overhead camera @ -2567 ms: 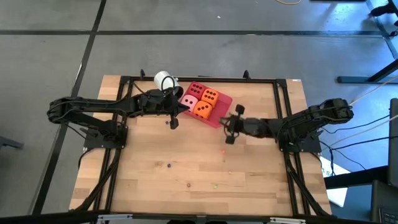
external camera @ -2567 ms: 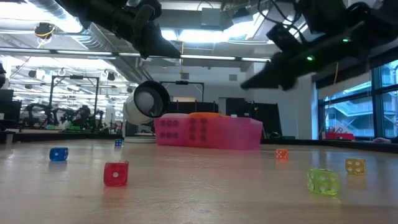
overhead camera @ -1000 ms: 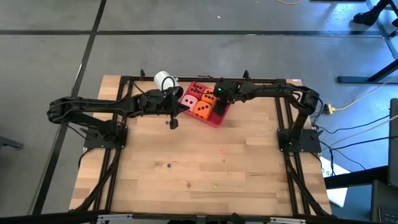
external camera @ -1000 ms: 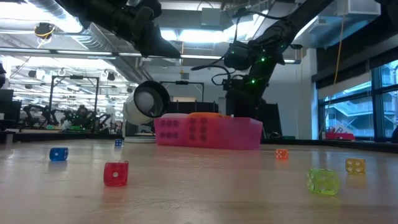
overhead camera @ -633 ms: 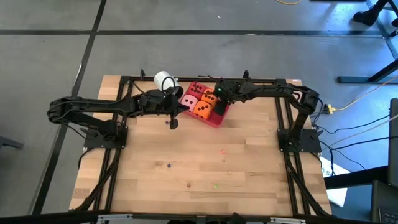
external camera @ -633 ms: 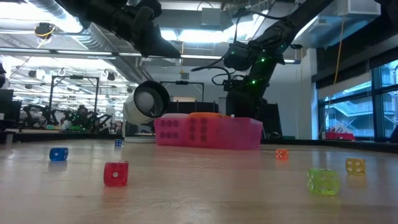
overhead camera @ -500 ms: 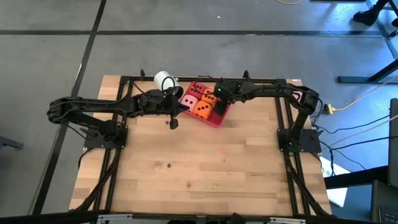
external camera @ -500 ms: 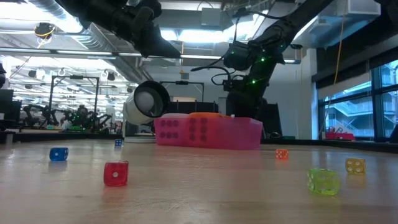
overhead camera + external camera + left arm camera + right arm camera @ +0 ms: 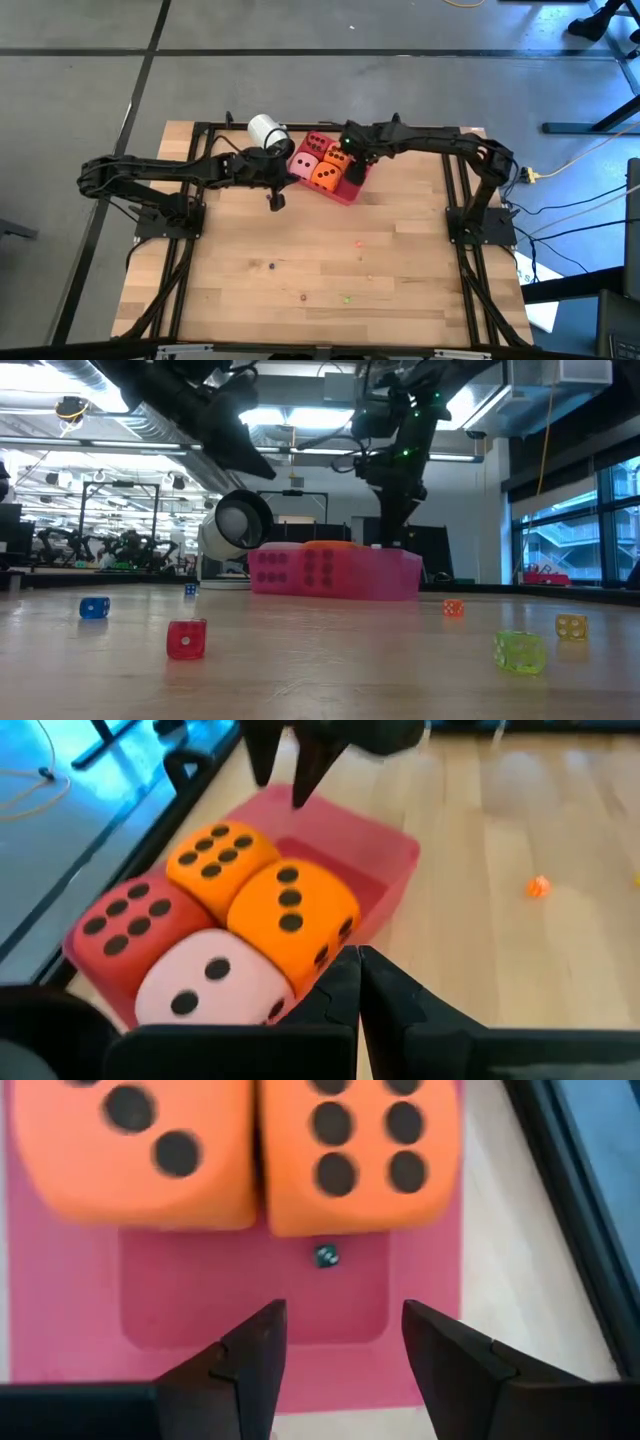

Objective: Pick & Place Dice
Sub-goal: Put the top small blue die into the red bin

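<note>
Four big dice sitting in the pink tray, right gripper hanging over its empty end with nothing in it.

All four are packed together in the pink tray at the back of the table: red die, pink die, and two orange ones, orange six die and orange three die. The right gripper hovers above the bare part of the tray, fingers spread apart, and a tiny dark die lies there. The left gripper is clenched shut on nothing, just beside the tray's near edge. A white lamp-like cylinder stands on a base next to the tray. Small loose dice are scattered on the wood up front.
</note>
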`<state>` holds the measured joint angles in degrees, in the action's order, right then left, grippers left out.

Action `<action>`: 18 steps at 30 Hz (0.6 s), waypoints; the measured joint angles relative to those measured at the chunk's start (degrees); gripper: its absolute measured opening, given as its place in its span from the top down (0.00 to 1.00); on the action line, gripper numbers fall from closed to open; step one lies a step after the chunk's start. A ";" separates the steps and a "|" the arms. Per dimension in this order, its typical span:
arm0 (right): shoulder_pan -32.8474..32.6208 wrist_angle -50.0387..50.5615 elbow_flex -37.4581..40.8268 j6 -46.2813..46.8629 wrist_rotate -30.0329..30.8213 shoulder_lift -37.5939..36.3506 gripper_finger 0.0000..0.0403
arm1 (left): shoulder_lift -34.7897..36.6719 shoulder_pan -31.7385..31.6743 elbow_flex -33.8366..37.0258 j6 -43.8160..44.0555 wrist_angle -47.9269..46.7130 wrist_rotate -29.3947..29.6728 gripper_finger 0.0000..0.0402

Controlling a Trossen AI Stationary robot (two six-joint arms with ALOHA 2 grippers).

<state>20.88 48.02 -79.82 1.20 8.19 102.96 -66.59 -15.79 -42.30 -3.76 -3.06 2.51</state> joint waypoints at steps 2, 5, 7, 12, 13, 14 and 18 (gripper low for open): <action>-1.35 -0.92 1.58 0.46 0.57 -1.01 0.51 | 0.00 0.00 0.00 -0.29 -1.17 0.12 1.00; -3.61 -1.25 4.54 1.49 2.78 -3.83 0.51 | 0.11 0.00 0.00 -0.05 -1.01 2.10 0.99; -5.06 -1.34 6.94 2.41 5.11 -6.84 0.51 | 0.11 0.00 0.00 -0.01 -1.57 3.22 0.99; -7.22 -6.28 16.39 5.94 9.63 -17.67 0.51 | 0.11 0.02 0.00 2.71 -4.87 5.01 1.00; -7.41 -9.66 19.43 5.98 9.55 -20.16 0.51 | 0.11 0.00 0.00 2.82 -6.17 5.77 1.00; -7.57 -14.06 22.94 5.94 9.09 -22.56 0.51 | 0.11 -0.08 0.00 2.51 -7.61 6.87 1.00; -7.57 -35.63 37.78 3.51 2.96 -30.25 0.51 | 0.02 -0.97 0.00 2.95 -13.22 11.25 0.97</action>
<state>13.30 12.39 -42.04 4.71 11.15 72.72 -66.57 -16.76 -42.30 -0.81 -16.28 13.75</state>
